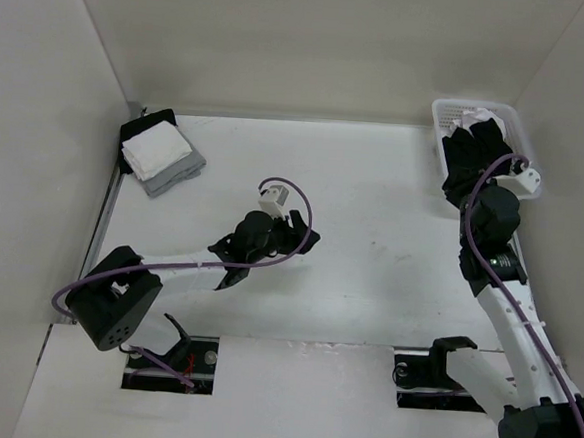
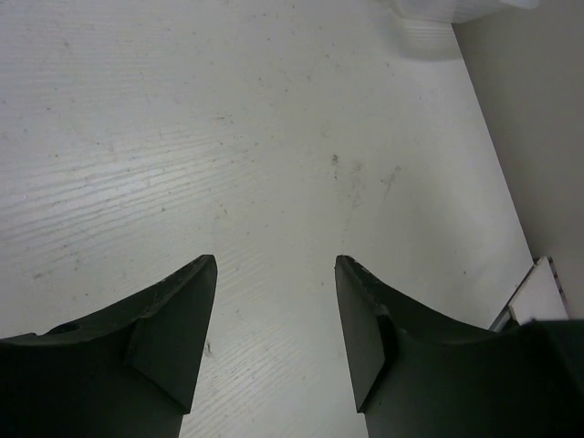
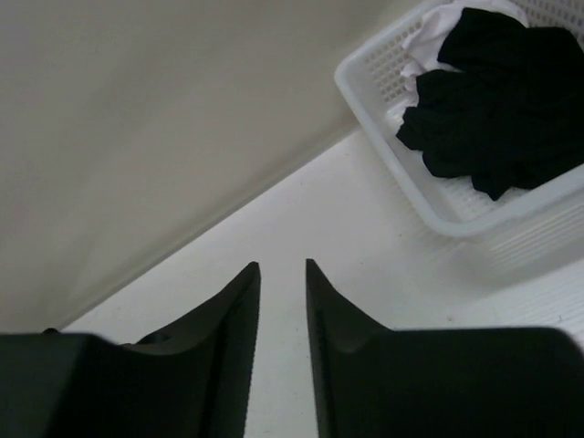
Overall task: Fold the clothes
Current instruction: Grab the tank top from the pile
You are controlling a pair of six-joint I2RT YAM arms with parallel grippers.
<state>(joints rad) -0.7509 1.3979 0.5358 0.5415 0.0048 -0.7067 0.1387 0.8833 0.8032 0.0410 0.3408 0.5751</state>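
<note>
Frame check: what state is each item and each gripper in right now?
basket: upright, far right.
black tank top: crumpled, unfolded, in the basket.
white garment: bunched, partly under the tank top.
cloth stack: folded, far left.
left gripper: open, empty, above the table.
right gripper: narrowly open, empty, beside the basket.

Two black-and-white robot arms, left arm (image 1: pixel 183 269) and right arm (image 1: pixel 511 315). Two dark wedge-shaped fingers per arm: left fingers (image 2: pixel 182 310), right fingers (image 3: pixel 228 319). Two purple cables (image 1: pixel 77 289), one along each arm. One white perforated plastic basket (image 3: pixel 370 100). Inside it, one crumpled black soft-fabric garment (image 3: pixel 502 100) and one white garment (image 3: pixel 424 41). One stack of folded cloths (image 1: pixel 159 152), three layers: white, grey, black. One white tabletop (image 1: pixel 375 185).
</note>
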